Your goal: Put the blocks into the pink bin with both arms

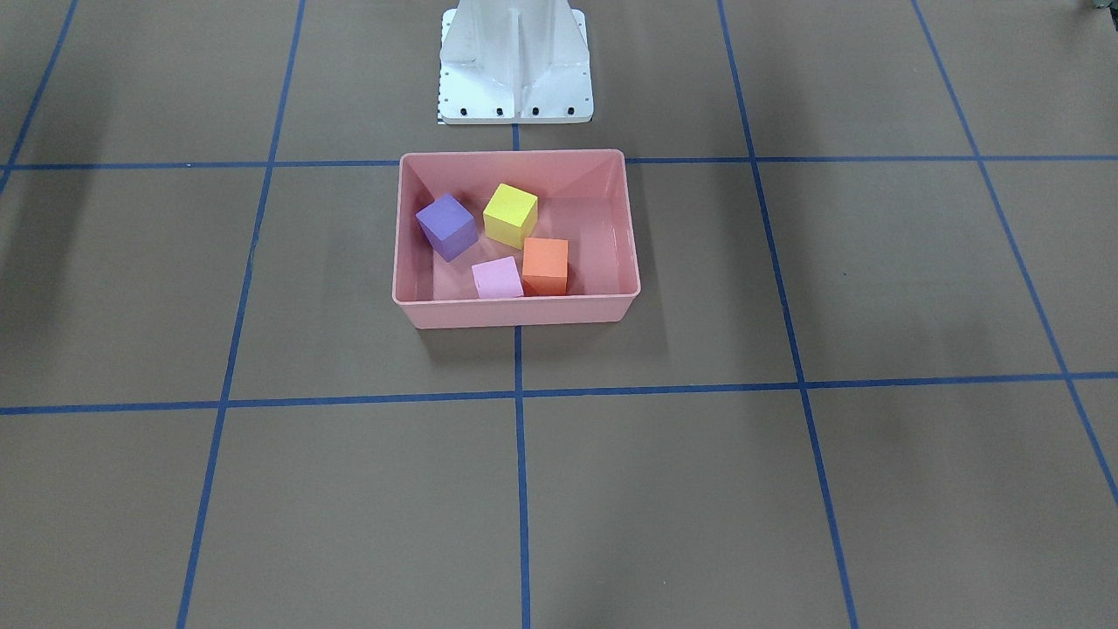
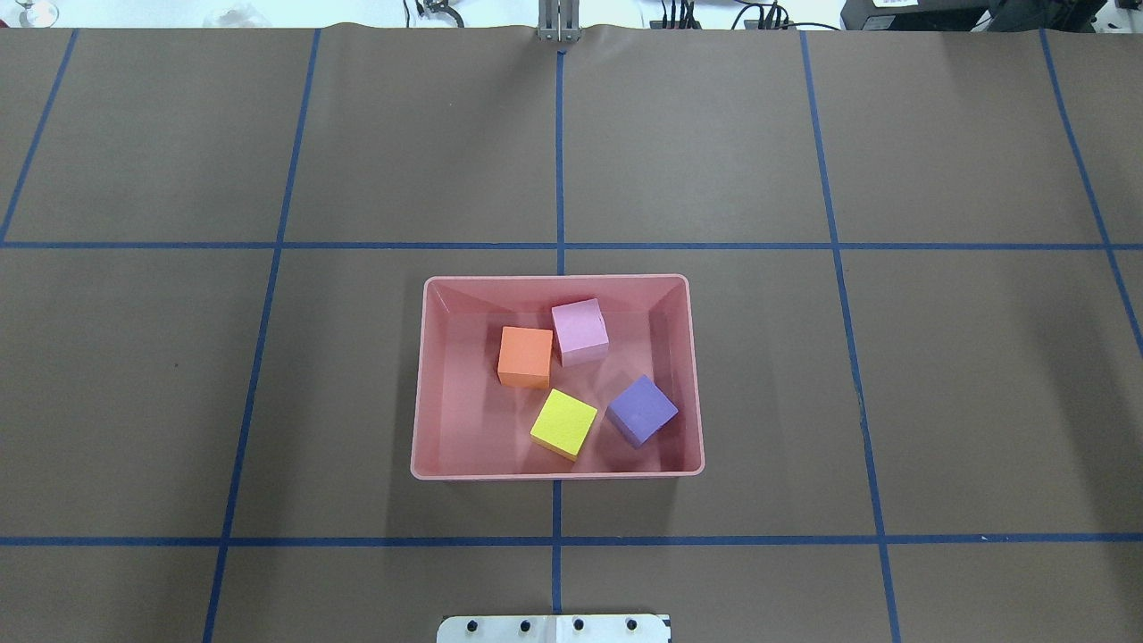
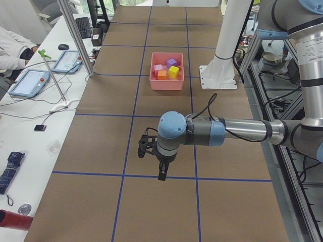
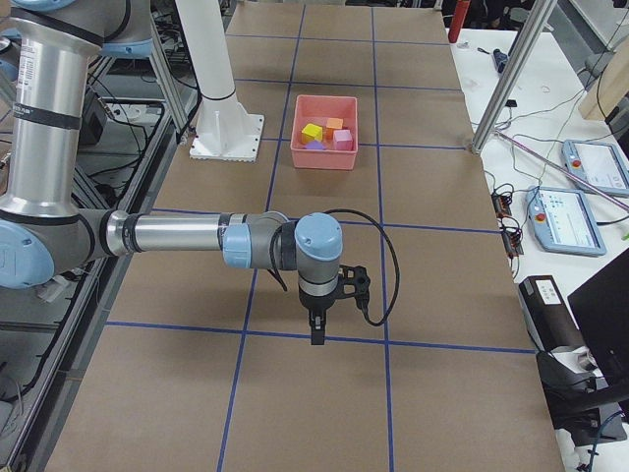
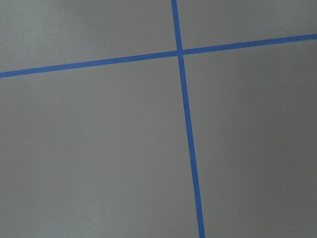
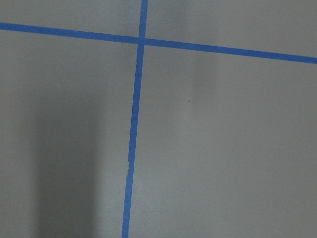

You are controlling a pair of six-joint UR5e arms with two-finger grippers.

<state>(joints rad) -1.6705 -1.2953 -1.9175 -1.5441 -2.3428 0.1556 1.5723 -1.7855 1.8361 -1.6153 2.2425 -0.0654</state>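
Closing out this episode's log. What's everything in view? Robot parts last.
pink bin: 1, salmon pink, table centre, before the pedestal
orange block: 1, orange, in bin, far side towards the robot's left
light pink block: 1, light pink, in bin, far side
yellow-green block: 1, yellow-green, in bin, near side
purple block: 1, purple, in bin, near right
table: 1, brown cover
tape lines: several, blue, grid on table
pendants: 2, blue-edged, side bench
person: 1, white sleeve, at bench
pedestal: 1, white, robot's base
left arm, right arm: 2, grey, over bare table away from bin
left gripper, right gripper: 2, black, pointing down; whether open or shut, cannot tell
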